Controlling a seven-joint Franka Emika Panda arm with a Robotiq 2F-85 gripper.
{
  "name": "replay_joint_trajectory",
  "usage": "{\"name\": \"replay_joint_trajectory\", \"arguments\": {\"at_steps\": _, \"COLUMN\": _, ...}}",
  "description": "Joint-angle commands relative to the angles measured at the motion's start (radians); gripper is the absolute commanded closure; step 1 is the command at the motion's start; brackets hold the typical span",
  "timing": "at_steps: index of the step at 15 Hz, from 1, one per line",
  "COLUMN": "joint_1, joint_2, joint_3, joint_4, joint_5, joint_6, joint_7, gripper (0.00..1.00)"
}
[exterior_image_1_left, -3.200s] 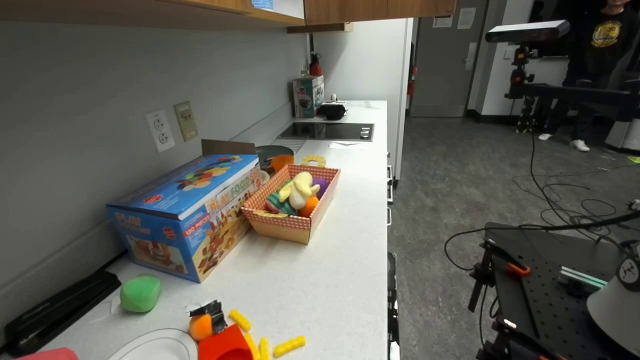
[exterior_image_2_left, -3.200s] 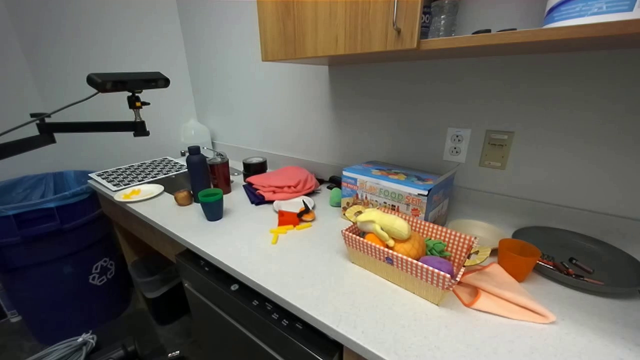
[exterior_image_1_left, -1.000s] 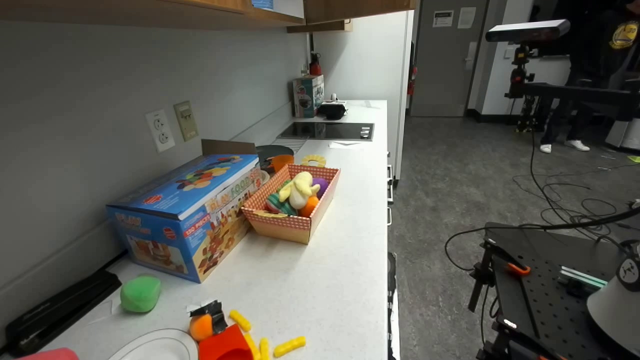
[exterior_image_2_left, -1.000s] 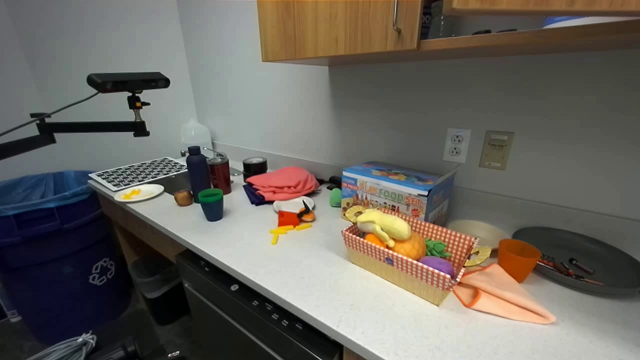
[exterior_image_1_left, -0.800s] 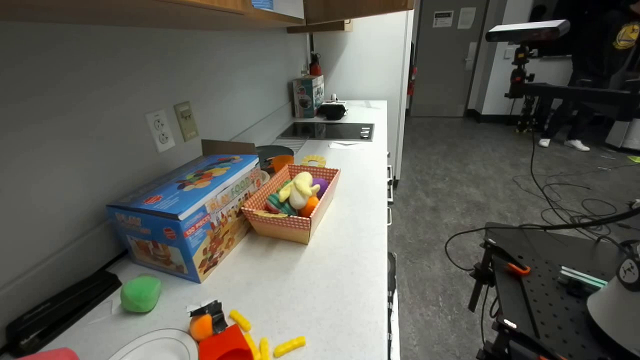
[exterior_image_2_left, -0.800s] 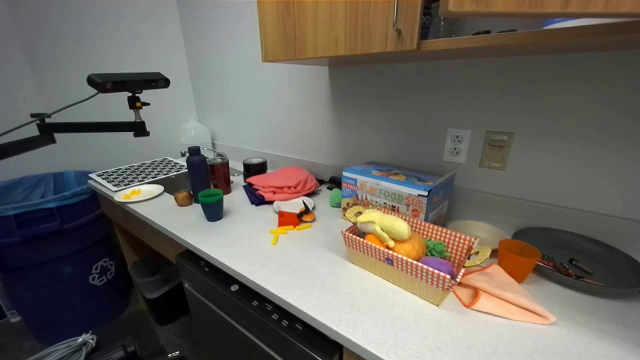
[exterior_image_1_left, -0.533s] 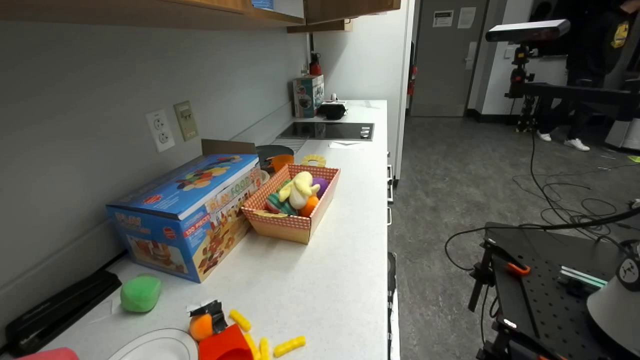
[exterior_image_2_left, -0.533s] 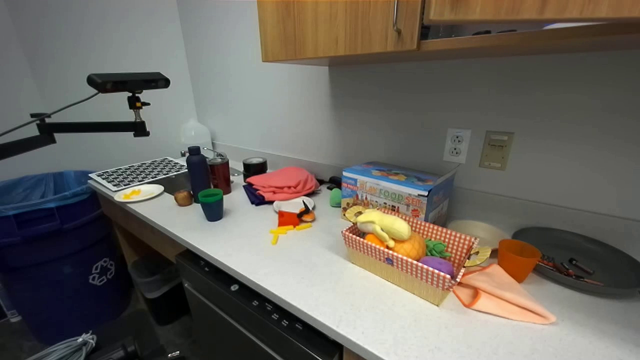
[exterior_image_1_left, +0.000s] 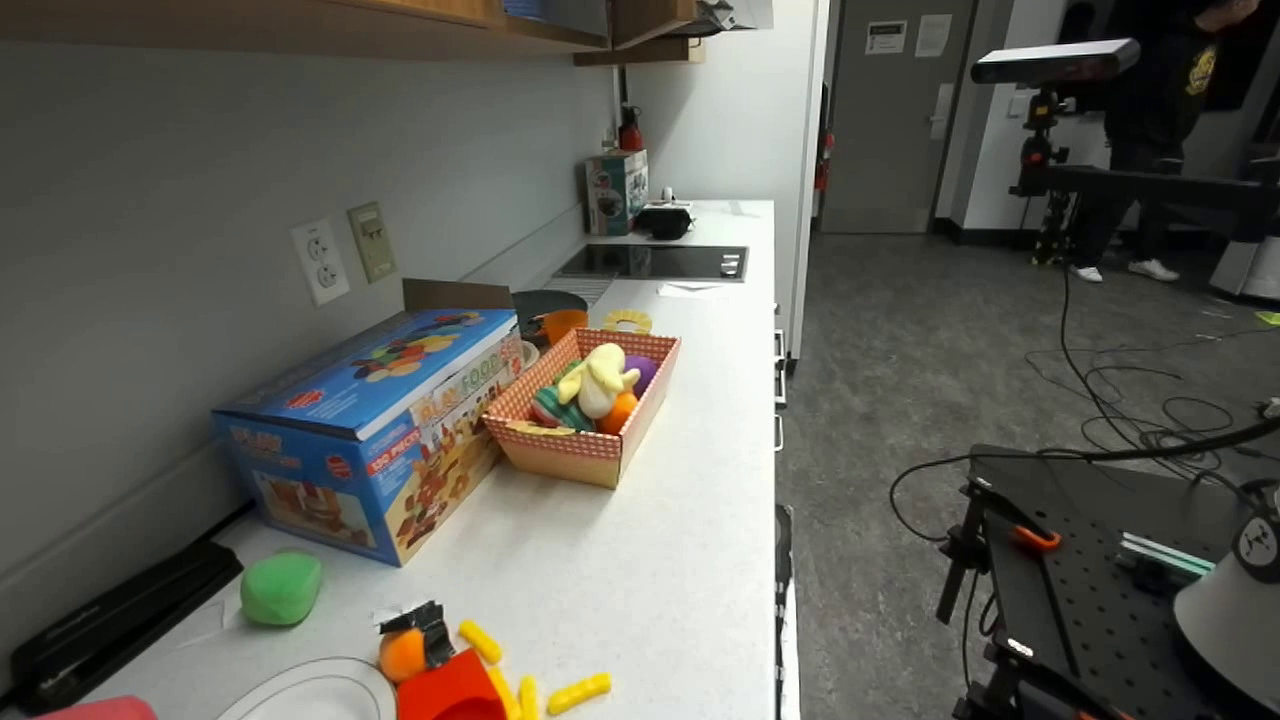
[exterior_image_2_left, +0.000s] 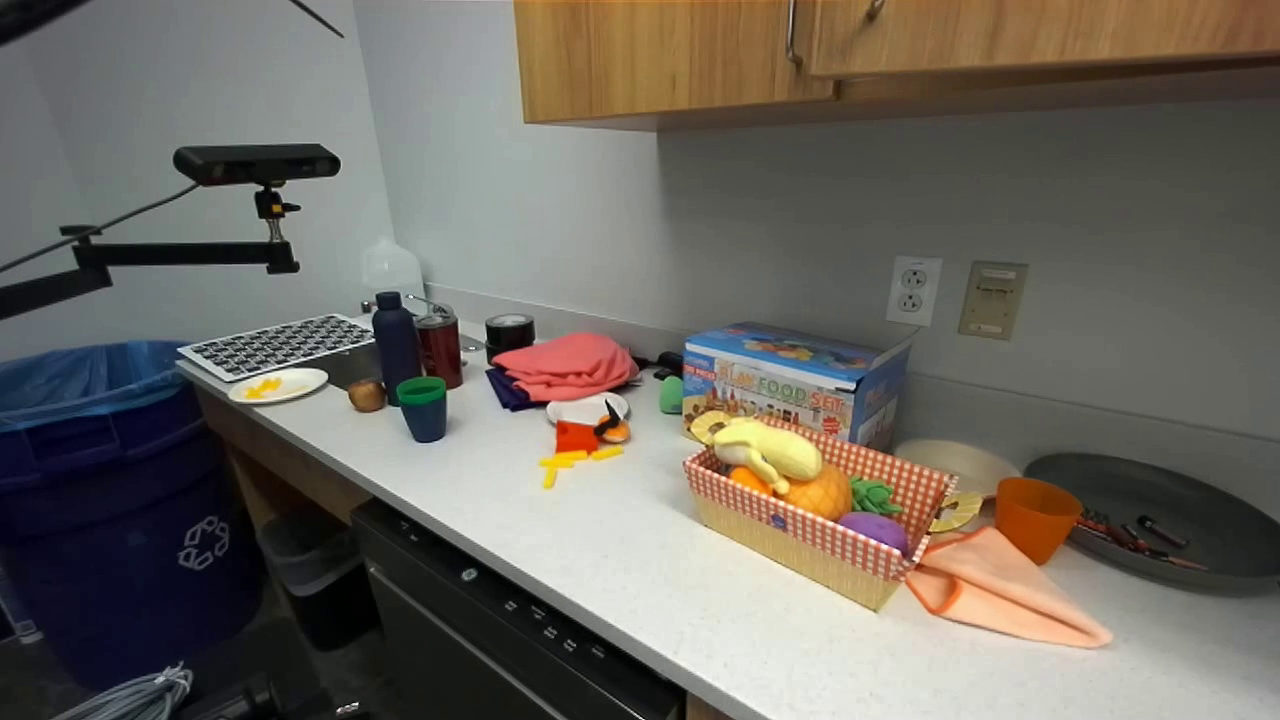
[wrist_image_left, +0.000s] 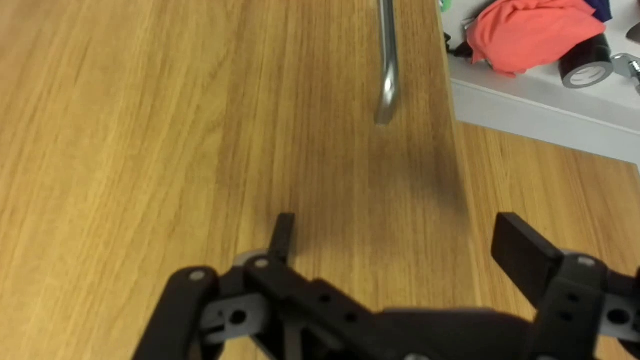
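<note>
My gripper (wrist_image_left: 395, 220) is open in the wrist view, with nothing between its fingers. It faces a wooden cabinet door (wrist_image_left: 200, 150); whether it touches the door cannot be told. The door's metal handle (wrist_image_left: 388, 75) is above the fingers, outside them. The right finger lies past the door's edge, over a neighbouring wooden surface (wrist_image_left: 560, 180). In an exterior view the gripper (exterior_image_1_left: 718, 16) shows partly at the outer edge of the door (exterior_image_1_left: 652, 18), which stands ajar. The door (exterior_image_2_left: 1040, 35) also covers the shelf in an exterior view.
Below, the counter (exterior_image_2_left: 600, 560) holds a checkered basket (exterior_image_2_left: 800, 535) of toy fruit, a blue play-food box (exterior_image_2_left: 770, 385), an orange cup (exterior_image_2_left: 1037, 518) and a dark pan (exterior_image_2_left: 1200, 500). A neighbouring cabinet door (exterior_image_2_left: 660, 60) is shut. A camera on an arm (exterior_image_2_left: 257, 163) stands left.
The cabinet door has swung further towards closed, covering the shelf contents seen before. My gripper has come into view at the door's edge. The counter things have not moved.
</note>
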Motion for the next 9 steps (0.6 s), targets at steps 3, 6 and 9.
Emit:
{"name": "replay_joint_trajectory", "arguments": {"at_steps": 3, "joint_1": 0.044, "joint_2": 0.116, "joint_3": 0.061, "joint_4": 0.084, "joint_5": 0.077, "joint_6": 0.116, "joint_7": 0.011, "gripper": 0.0}}
{"name": "replay_joint_trajectory", "arguments": {"at_steps": 6, "joint_1": 0.053, "joint_2": 0.158, "joint_3": 0.077, "joint_4": 0.119, "joint_5": 0.075, "joint_6": 0.162, "joint_7": 0.008, "gripper": 0.0}}
{"name": "replay_joint_trajectory", "arguments": {"at_steps": 9, "joint_1": 0.055, "joint_2": 0.17, "joint_3": 0.082, "joint_4": 0.128, "joint_5": 0.073, "joint_6": 0.204, "joint_7": 0.019, "gripper": 0.0}}
